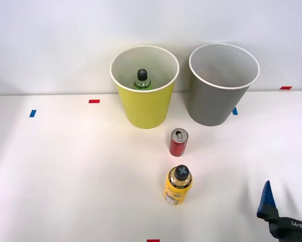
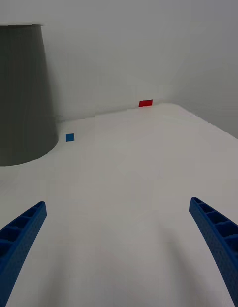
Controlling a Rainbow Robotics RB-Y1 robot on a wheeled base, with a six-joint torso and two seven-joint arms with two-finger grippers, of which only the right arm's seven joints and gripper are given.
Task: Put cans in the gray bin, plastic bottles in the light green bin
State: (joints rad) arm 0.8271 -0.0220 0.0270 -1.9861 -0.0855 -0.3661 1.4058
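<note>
Here, labelled yellow bottle (image 1: 178,186), red can (image 1: 178,142)

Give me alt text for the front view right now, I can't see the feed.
A red can and a yellow bottle stand upright on the white table, in front of a light green bin that already holds a green bottle and a gray bin beside it. The right pincer sits open at the near right corner, holding nothing.
</note>
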